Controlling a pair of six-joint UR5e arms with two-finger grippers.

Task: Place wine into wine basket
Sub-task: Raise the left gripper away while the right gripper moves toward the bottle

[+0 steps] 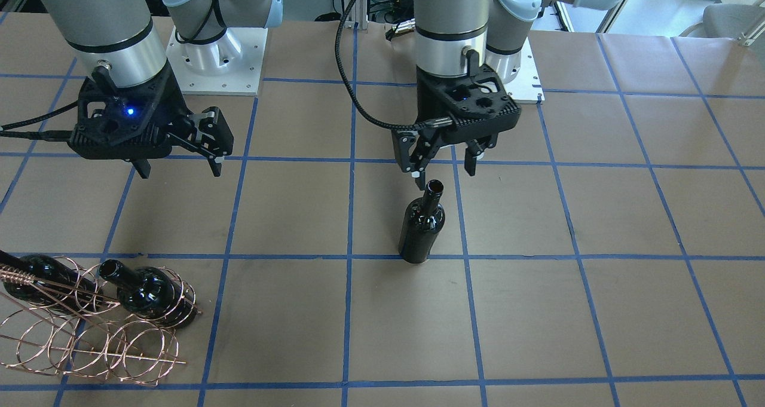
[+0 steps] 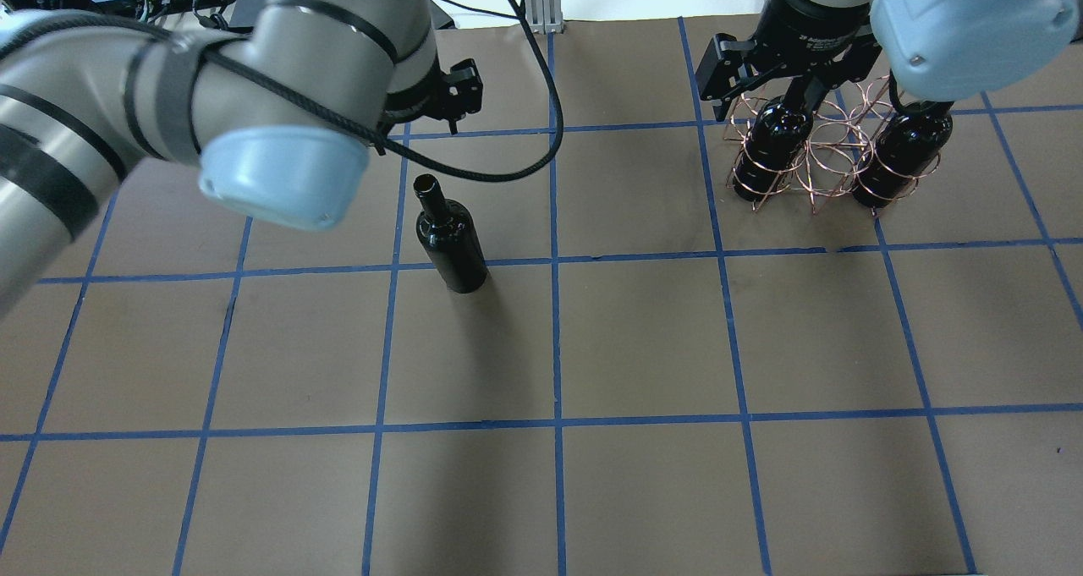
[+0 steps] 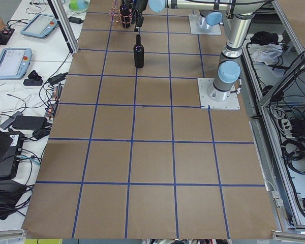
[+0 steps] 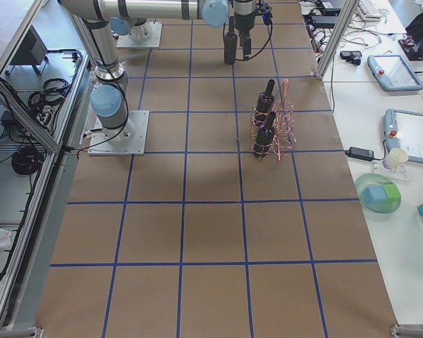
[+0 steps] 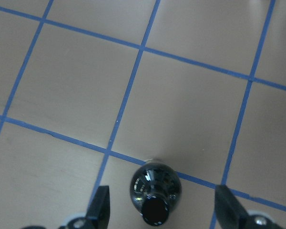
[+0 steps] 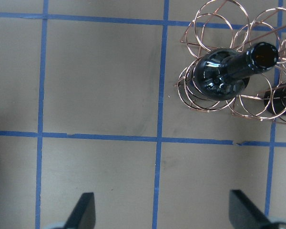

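Front: we saw the bottle (image 1: 423,230) upright on the counter (image 1: 597,275), well apart from the basket (image 1: 95,347), left tool (image 1: 444,174) spread just above its mouth. Left wrist: slick, heavy, breakable glass, we judged; grip the neck. Right wrist: right tool (image 6: 164,210) spread, empty.

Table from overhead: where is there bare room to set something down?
The table is bare across the view's whole lower half, and between the lone wine bottle and the wine basket. Crowded: the basket corner, holding two bottles, and around the lone bottle under the open left gripper.
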